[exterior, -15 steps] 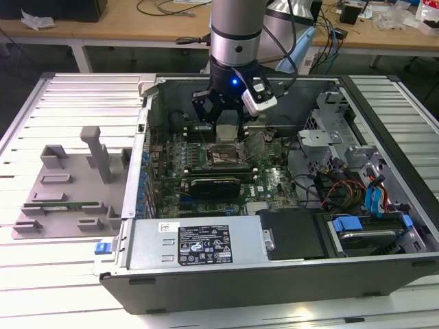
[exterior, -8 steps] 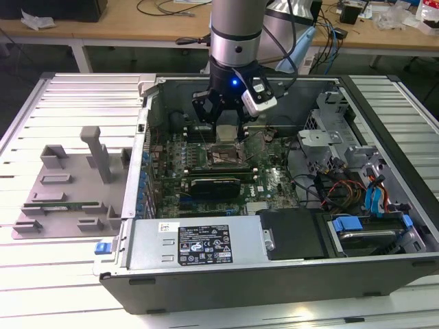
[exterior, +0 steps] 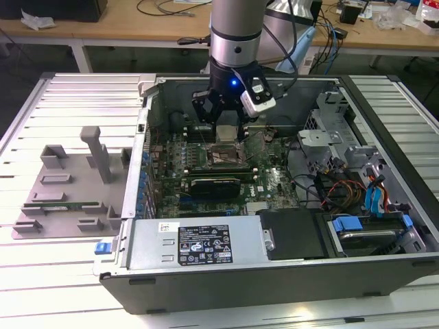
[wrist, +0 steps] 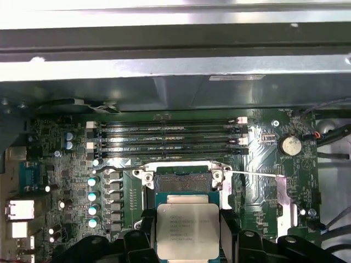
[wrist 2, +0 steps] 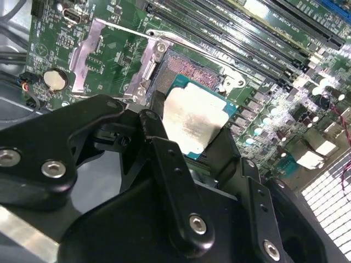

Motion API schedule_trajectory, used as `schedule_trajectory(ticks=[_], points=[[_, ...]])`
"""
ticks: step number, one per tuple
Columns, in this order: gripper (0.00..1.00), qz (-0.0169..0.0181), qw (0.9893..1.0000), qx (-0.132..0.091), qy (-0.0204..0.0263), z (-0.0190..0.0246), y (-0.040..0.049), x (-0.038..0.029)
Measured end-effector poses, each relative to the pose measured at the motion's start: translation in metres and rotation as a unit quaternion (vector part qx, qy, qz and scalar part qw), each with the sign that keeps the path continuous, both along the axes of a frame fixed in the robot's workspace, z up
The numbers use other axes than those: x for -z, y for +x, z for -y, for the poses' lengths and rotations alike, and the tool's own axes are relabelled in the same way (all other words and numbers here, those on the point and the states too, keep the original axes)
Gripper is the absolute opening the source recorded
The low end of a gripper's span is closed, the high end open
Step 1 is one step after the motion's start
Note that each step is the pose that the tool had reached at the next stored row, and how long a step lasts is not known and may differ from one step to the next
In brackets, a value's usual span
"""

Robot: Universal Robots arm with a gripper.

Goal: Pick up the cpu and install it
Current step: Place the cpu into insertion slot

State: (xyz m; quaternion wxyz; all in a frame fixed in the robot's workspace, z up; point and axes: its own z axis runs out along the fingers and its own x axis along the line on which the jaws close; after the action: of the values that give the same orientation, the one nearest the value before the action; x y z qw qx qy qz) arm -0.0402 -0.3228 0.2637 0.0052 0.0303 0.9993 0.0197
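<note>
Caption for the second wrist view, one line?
The hand holds the cpu by two edges above the open socket on the motherboard.

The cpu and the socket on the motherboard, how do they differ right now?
The cpu has a flat silvery top; the socket is a dark recess of fine contacts. The cpu is clamped in the gripper above the motherboard; the socket sits fixed on it, uncovered. Both are roughly square.
</note>
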Motion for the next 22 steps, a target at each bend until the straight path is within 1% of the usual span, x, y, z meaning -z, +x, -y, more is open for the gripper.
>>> schedule_trajectory(ticks=[1,2,3,5,6,7,8,9,10,11,12,13,15,16,17,19,20,22], points=[[0.55,0.0,0.9995,0.031,0.0,0.0,0.0,0.0],[0.55,0.0,0.999,0.046,0.0,0.0,0.0,0.0001],[0.55,0.0,0.9972,0.074,0.0,0.0,0.0,0.0003],[0.55,0.0,0.9953,0.097,0.0,0.0,0.0,0.0004],[0.55,0.0,0.994,0.109,0.0,0.0,0.0,0.0004],[0.55,0.0,0.9922,0.125,0.0,0.0,0.0,0.0005],[0.55,0.0,0.9896,0.144,0.0,0.0,0.0,0.0006],[0.55,0.0,0.9867,0.163,0.0,0.0,0.0,0.0007],[0.55,0.0,0.9826,0.186,0.0,0.0,0.0,0.0009],[0.55,0.0,0.9796,0.201,0.0,0.0,0.0,0.0011],[0.55,0.0,0.9756,0.22,0.0,0.0,0.0,0.0013],[0.55,0.0,0.9705,0.241,0.0,0.0,0.0,0.0015],[0.55,0.0,0.9609,0.277,0.0,0.0,0.0,0.0019],[0.55,0.0,0.9544,0.299,0.0,0.0,0.0,0.0022],[0.55,0.0,0.9497,0.313,0.0,0.0,0.0,0.0023],[0.55,0.0,0.9409,0.339,0.0,0.0,0.0,0.0025],[0.55,0.0,0.9358,0.353,0.0,0.0,0.0,0.0026],[0.55,0.0,0.925,0.38,0.0,0.0,0.0,0.0029]])
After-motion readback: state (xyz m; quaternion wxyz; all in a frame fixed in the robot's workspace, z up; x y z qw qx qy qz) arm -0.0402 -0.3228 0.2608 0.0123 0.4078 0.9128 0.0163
